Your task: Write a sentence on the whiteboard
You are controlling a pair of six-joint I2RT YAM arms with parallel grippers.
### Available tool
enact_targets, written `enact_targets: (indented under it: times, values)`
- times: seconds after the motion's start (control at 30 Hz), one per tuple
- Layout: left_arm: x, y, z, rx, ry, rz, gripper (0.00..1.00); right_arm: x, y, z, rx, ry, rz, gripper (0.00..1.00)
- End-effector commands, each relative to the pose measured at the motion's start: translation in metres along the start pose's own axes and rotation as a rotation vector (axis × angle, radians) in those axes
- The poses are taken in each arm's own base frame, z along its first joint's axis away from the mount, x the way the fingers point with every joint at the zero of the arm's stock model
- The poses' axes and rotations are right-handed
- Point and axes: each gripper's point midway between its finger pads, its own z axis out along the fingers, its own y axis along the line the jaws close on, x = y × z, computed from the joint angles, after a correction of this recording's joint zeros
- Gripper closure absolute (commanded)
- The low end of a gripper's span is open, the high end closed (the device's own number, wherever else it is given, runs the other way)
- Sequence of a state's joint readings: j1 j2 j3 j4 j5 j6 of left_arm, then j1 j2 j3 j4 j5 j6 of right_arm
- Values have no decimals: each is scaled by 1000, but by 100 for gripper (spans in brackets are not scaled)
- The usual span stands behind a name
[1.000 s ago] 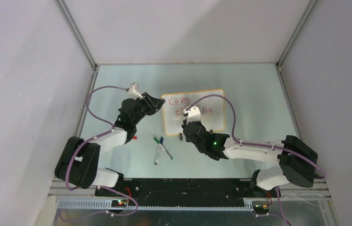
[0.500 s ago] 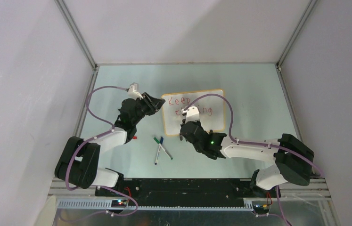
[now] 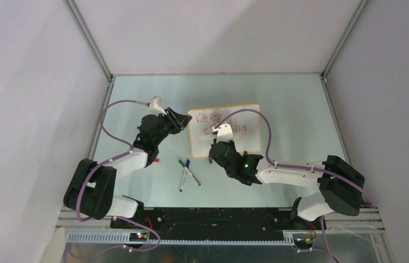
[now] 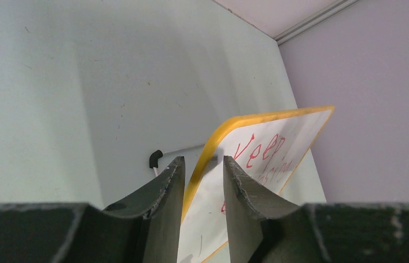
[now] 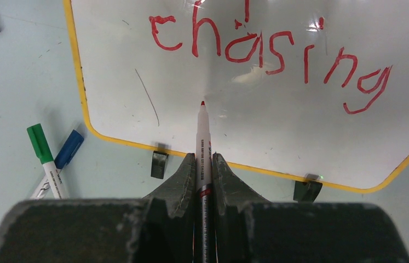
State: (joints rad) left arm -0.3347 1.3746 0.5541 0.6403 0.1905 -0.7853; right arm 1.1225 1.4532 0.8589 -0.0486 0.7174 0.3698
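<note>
Now at the start of the third line, judging by the writing. On the table (image 3: 289,109): whiteboard (image 3: 246,143), with "Keep" and "chasing" of the sentence (image 5: 268,52) done in red across its far and middle parts. Nothing yet on the bare strip toward its near frame.

Pinched tight in the right jaws: red marker (image 5: 202,148), tip over that strip just below the "ch". Impossible to tell whether touching the board. Part open at the board's left edge: left jaws, not holding it.

Just off the board's near-left corner: green marker (image 5: 42,148) and blue marker (image 5: 69,149), crossed, untouched.

Next, probably: shift the tip toward the board's left side, press down lightly, and keep the letters small. Little room above the near frame and clip feet (image 5: 159,164).
</note>
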Motion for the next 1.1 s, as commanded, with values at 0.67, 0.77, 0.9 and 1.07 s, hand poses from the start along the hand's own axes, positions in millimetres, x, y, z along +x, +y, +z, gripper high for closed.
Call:
enact_targets:
  times: [0.67,0.77,0.9,1.07]
  values:
    - [-19,-15,3,39,-41,31,64,-23,-2,10,58,-40,59,100]
    - [-19,-14,3,37,-40,31,64,-22,0,11,47,-35,58,100]
    - [-18,-15,3,39,-39,31,64,-22,3,12,27,-24,58,100]
    - [-19,-15,3,37,-41,31,64,-19,6,13,7,-1,50,100]
